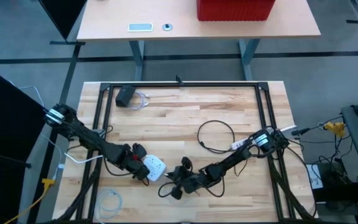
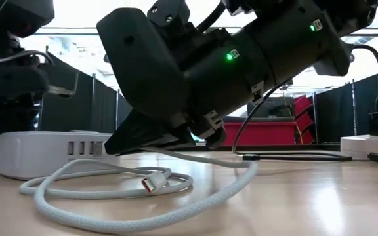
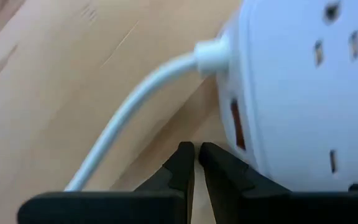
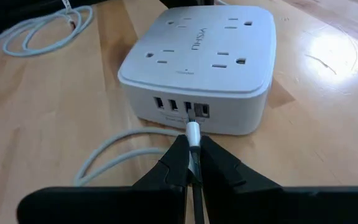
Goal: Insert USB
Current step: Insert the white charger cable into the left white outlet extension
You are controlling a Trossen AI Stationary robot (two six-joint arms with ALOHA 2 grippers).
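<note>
A white power strip (image 4: 197, 65) lies flat on the wooden table, near the front at the middle (image 1: 155, 167), with a row of USB ports (image 4: 180, 107) in its side. My right gripper (image 4: 193, 163) is shut on a white USB plug (image 4: 193, 132), whose tip is at one of the ports. The plug's braided white cable (image 2: 110, 196) lies looped on the table, with its free connector (image 2: 155, 184) resting there. My left gripper (image 3: 196, 155) is shut beside the strip's opposite side wall (image 3: 238, 127), near the strip's own cord (image 3: 142, 102). My left gripper's shut fingers (image 3: 219, 165) lie close along the strip's side wall, beside its cord outlet; I cannot tell whether they touch it. My right gripper pinches the white USB plug (image 4: 194, 142) between its two fingers, just behind the metal tip. The fingers come low and nearly level from the table's right and lie along the plug. The plug's tip is at a port of the strip, and the cable trails slack onto the table.
A black adapter with a pale cable (image 1: 127, 96) lies at the far left. A black cable loop (image 1: 216, 134) and a second white strip (image 1: 240, 144) lie toward the right. A coiled white cable (image 1: 109, 200) sits near the front left. Black frame rails (image 1: 179, 84) border the tabletop.
</note>
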